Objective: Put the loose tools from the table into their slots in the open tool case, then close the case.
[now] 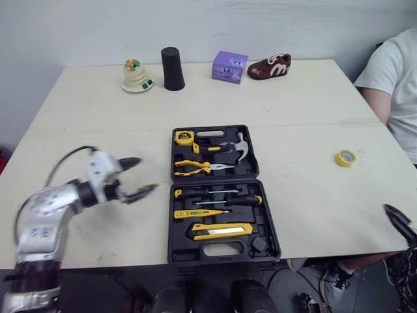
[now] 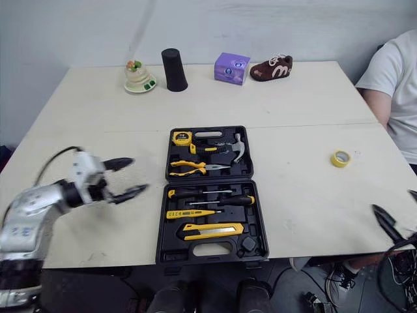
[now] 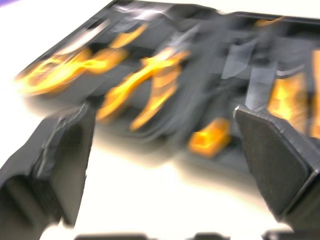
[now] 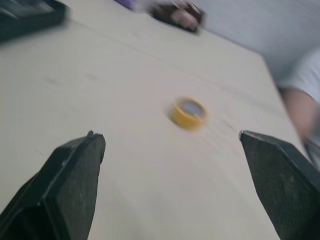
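Both left fingers (image 1: pixel 130 162) and right fingers (image 4: pixel 75 170) spread wide, empty.

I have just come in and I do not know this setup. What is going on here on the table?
A robot is filling the tool case, which lies open mid-table with tools in its slots. Its left gripper hovers open beside the case, holding nothing. A yellow tape roll lies loose to the right, with the open right gripper facing it. A person is at the right edge of the table.
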Controlling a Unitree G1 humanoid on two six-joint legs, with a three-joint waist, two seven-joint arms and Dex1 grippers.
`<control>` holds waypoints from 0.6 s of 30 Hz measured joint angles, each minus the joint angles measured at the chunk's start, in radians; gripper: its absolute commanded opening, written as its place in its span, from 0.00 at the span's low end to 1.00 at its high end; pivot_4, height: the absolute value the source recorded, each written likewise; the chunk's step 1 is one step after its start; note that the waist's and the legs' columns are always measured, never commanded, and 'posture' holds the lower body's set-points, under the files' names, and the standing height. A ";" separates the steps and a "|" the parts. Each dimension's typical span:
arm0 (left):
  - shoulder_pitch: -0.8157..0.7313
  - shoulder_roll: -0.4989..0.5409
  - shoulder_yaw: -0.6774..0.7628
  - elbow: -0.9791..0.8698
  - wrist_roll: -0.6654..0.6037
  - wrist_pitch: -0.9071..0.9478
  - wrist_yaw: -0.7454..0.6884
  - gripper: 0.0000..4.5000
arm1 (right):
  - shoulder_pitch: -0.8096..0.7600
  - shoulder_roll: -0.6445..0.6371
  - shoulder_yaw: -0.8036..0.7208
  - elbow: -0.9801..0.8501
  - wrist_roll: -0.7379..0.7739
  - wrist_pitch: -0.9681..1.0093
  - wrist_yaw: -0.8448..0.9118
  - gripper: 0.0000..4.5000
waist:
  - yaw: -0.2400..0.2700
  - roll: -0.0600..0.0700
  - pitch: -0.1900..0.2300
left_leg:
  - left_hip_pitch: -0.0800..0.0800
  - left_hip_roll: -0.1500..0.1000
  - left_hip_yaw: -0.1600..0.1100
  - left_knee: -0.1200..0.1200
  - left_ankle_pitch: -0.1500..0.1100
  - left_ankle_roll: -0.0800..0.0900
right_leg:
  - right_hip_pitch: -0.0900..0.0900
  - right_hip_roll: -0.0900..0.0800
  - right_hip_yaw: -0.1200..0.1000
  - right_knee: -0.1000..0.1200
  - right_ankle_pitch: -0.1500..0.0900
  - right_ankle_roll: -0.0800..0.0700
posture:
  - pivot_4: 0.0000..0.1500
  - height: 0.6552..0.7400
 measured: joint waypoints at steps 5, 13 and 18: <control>0.122 -0.015 0.172 0.046 0.007 -0.051 0.128 0.99 | 0.008 -0.006 -0.042 0.123 -0.008 -0.073 -0.029 1.00 | -0.013 -0.001 0.001 | 0.000 -0.002 0.000 -0.002 0.000 0.001 | -0.001 -0.004 0.000 0.000 0.000 0.000 | 1.00 1.00; 0.295 -0.064 0.290 0.037 0.001 -0.071 0.253 0.99 | 0.026 -0.058 -0.056 0.378 -0.061 -0.075 -0.168 1.00 | -0.012 -0.002 0.001 | -0.003 -0.003 0.000 -0.003 -0.001 -0.001 | -0.004 -0.006 -0.001 0.000 -0.001 -0.001 | 1.00 1.00; 0.244 -0.071 0.285 -0.049 -0.041 -0.026 0.293 0.99 | -0.059 -0.059 -0.012 0.336 -0.043 -0.068 -0.123 1.00 | -0.019 -0.002 0.001 | -0.002 -0.002 0.001 -0.003 -0.003 -0.002 | -0.004 -0.006 0.000 0.000 0.002 0.000 | 1.00 1.00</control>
